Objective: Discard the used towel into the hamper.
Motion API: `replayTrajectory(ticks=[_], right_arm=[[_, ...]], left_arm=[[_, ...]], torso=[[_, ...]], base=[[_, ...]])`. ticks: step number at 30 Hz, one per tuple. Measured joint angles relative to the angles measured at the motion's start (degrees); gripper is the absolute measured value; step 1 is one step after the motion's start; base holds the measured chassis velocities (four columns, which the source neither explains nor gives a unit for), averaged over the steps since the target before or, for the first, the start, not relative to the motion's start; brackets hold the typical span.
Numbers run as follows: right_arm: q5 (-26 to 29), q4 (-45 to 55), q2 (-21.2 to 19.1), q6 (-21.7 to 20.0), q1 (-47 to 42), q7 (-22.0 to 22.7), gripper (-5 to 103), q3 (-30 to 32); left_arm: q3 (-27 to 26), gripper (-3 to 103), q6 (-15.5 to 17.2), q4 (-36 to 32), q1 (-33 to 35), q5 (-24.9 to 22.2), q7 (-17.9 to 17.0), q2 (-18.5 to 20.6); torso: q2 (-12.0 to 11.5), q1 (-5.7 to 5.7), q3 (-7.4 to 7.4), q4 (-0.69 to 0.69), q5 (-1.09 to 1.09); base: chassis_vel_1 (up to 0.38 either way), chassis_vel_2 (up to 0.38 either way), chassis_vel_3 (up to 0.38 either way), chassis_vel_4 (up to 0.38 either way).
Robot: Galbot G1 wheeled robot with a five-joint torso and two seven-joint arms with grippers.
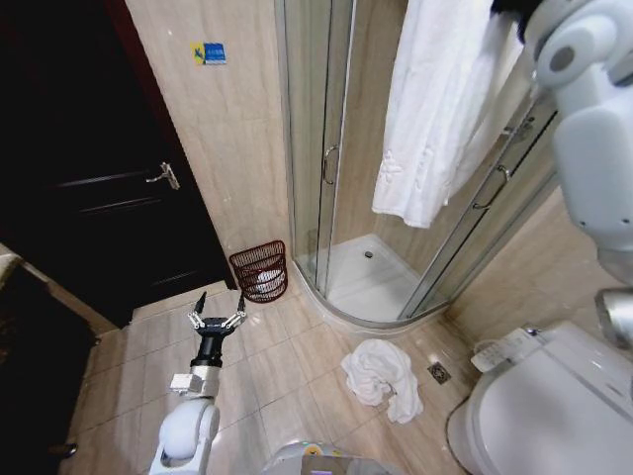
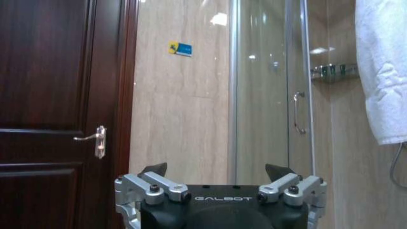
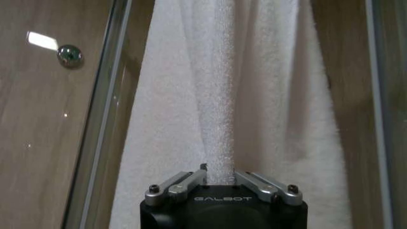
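Beige floor tiles (image 1: 287,366) spread through a small bathroom in the head view, with a dark wooden door (image 1: 89,168) on the left and a curved glass shower enclosure (image 1: 396,198) at the back. Nearest the robot, a crumpled white towel (image 1: 381,378) lies on the floor between the shower's raised base and the toilet (image 1: 539,406), which sits at the floor's near right corner. The left gripper (image 1: 218,319) hangs low over the tiles on the left, its fingers spread wide and holding nothing. Just beyond it, the hamper (image 1: 261,270), a dark red-brown wire basket, stands on the floor against the beige wall, between the door and the shower's edge; something pale shows inside it.

From the left wrist view, the left gripper (image 2: 216,177) again shows its fingers parted, with the door's silver handle (image 2: 95,140), a small blue and yellow sticker (image 2: 180,48) on the wall and the shower door handle (image 2: 298,112) beyond.

Higher and farther back, a white towel (image 1: 440,109) hangs at the shower glass in the head view, with the right arm (image 1: 588,129) raised at the upper right. The right wrist view supplies the detail there: the right gripper (image 3: 219,179) is pinched on a fold of that hanging towel (image 3: 235,95).
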Motion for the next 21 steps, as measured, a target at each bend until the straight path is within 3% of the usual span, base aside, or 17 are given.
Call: replayTrajectory(ticks=[14, 21], right_arm=[[2.15, 12.23, -7.86, 0.29, -19.22, -2.0, 3, 12.89], [2.49, 19.32, -10.47, 1.26, -34.32, -4.54, 3, 24.88]], left_arm=[[1.61, 100, -0.47, -0.05, 0.56, 1.95, -0.11, -1.39], [3.01, 100, -0.61, -0.94, 1.27, 3.89, -0.28, -2.78]], torso=[[0.0, 0.0, -0.01, 0.0, 0.01], [0.0, 0.0, -0.01, 0.01, -0.03]], base=[[0.0, 0.0, 0.0, 0.0], [0.0, 0.0, 0.0, 0.0]])
